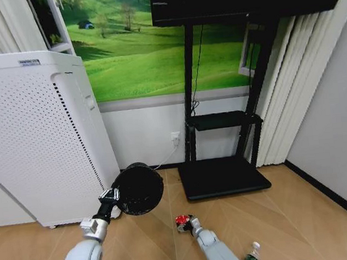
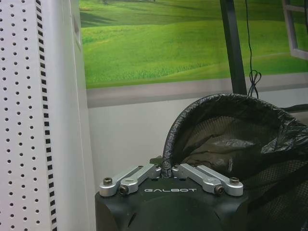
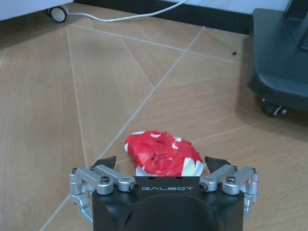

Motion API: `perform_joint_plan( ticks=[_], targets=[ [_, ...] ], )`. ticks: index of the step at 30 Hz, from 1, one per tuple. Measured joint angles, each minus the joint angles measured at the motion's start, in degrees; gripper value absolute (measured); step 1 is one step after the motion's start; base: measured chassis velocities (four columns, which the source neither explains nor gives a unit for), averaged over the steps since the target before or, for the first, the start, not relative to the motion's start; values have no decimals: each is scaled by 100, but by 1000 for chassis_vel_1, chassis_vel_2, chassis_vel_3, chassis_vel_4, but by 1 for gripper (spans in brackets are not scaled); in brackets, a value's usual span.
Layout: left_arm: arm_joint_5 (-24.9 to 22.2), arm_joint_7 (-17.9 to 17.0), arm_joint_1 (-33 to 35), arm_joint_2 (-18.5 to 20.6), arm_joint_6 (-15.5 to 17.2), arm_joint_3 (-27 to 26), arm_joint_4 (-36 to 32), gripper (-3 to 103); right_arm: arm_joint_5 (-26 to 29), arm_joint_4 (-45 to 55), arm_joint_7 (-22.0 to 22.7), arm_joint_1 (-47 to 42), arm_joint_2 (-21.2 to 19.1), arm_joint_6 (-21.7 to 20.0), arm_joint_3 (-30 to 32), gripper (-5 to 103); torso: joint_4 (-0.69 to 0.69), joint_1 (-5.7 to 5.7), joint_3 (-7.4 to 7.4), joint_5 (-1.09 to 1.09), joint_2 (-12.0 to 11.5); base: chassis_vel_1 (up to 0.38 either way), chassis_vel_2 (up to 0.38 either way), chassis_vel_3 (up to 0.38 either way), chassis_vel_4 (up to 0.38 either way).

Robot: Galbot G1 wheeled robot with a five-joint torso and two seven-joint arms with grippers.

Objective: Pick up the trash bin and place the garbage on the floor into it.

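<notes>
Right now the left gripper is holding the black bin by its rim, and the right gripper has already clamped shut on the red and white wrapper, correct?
Not quite. The left gripper is shut on the trash bin rim, but the right wrist view shows the right gripper open, its fingers either side of the red-and-white wrapper lying on the floor, not clamped on it.
</notes>
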Motion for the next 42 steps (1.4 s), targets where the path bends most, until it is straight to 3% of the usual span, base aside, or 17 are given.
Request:
perform_joint_plan(
  ticks=[10,15,16,19,21,23,27,30,34,42],
  targets=[
    [-21,18,29,2,-3,-64,-9,3,-14,-97,102,25,0,-45,-36,102,0,0,0,0,0,0,0,0,0],
    [-19,20,32,-6,-4,-64,-13,3,-12,-139,135,6,0,20,-42,83,0,0,0,0,0,0,0,0,0],
    [-19,20,32,-6,-4,-64,-13,3,-12,-139,135,6,0,20,-42,83,0,0,0,0,0,0,0,0,0],
    [-13,21,33,-12,-6,-64,-14,3,-16,-141,140,-7,0,44,-32,66,0,0,0,0,0,0,0,0,0],
    [-12,21,34,-12,-6,-64,-13,3,-16,-141,140,-9,0,46,-30,66,0,0,0,0,0,0,0,0,0],
    [-11,20,35,-8,-6,-65,-13,3,-17,-133,140,-12,0,49,-24,57,0,0,0,0,0,0,0,0,0],
    [-11,21,32,-3,-6,-66,-14,3,-18,-124,140,-15,0,49,-21,50,0,0,0,0,0,0,0,0,0],
    [-11,21,23,8,-6,-67,-13,3,-20,-86,137,-31,0,52,-1,35,0,0,0,0,0,0,0,0,0],
    [-11,21,31,5,-6,-74,-15,3,-29,-38,130,-75,0,57,15,26,0,0,0,0,0,0,0,0,0],
    [0,9,47,1,0,-78,-35,3,-79,39,100,-110,0,107,113,21,0,0,0,0,0,0,0,0,0]
  ],
)
